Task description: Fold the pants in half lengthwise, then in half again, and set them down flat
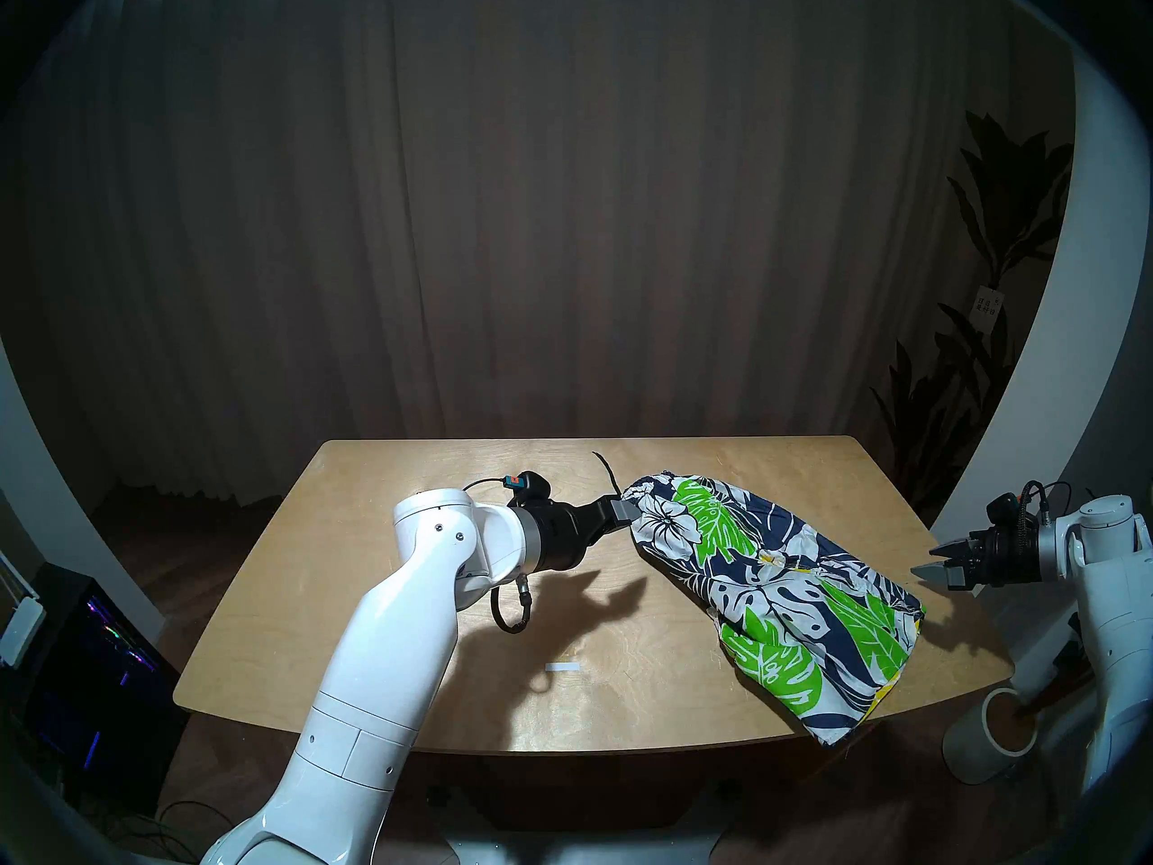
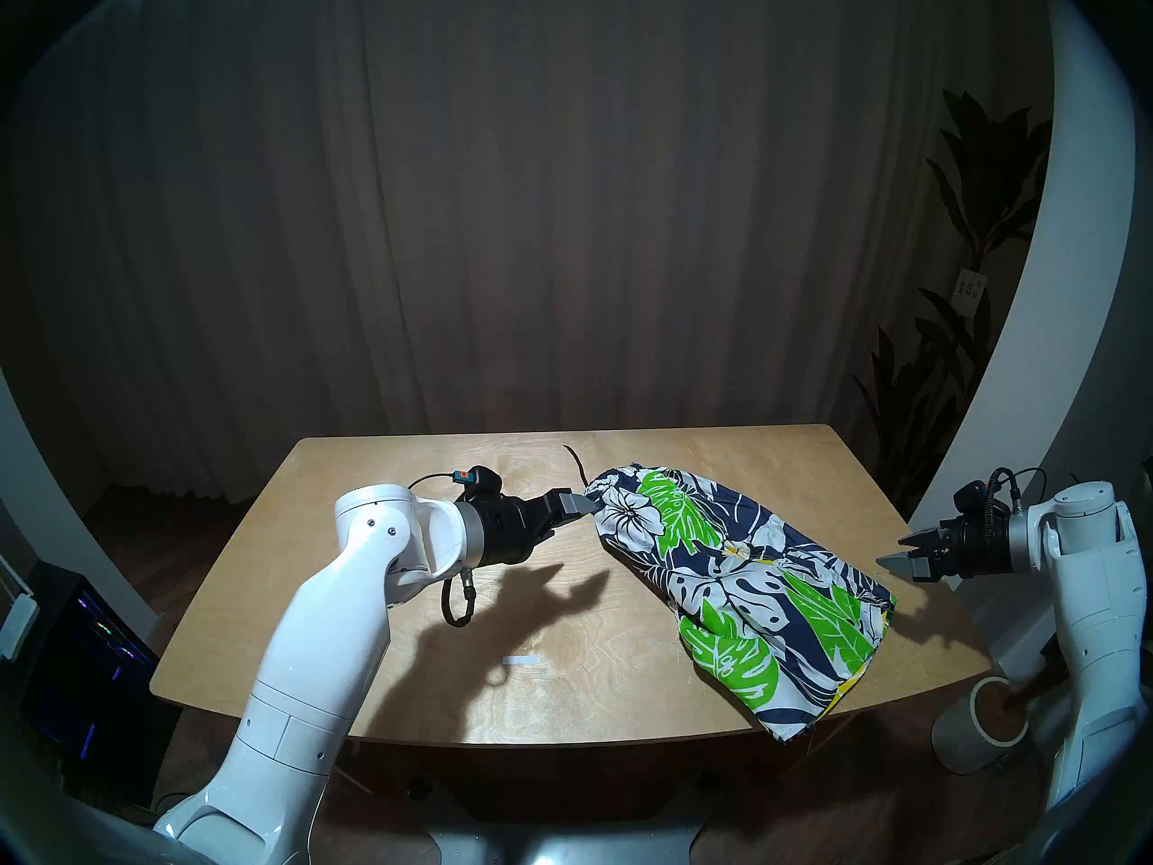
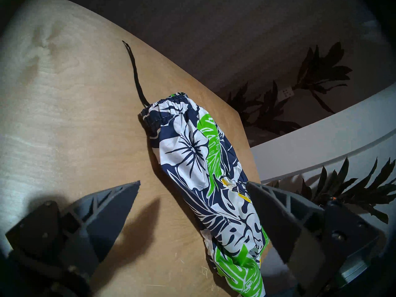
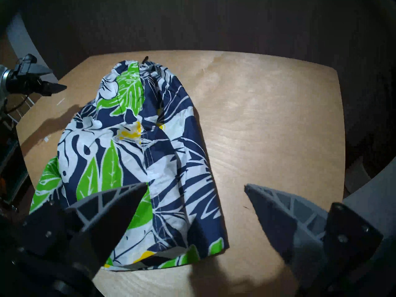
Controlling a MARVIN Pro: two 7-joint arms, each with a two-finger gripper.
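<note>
Lengthwise, the pants (image 1: pixel 767 589) run diagonally, waistband far-left, hems near-right.

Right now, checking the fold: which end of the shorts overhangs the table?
The leg-hem end, at the table's near edge; the waistband end lies fully on the wood.

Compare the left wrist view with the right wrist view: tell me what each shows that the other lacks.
Only the left wrist view shows the black drawstring trailing full length over the table from the elastic waistband, plus the dark plants behind.

Only the right wrist view shows the left end effector from outside, open, beside the shorts, and the hem near the table edge.

Both show the shorts lying on the wooden table, with open fingers clear of the cloth.
</note>
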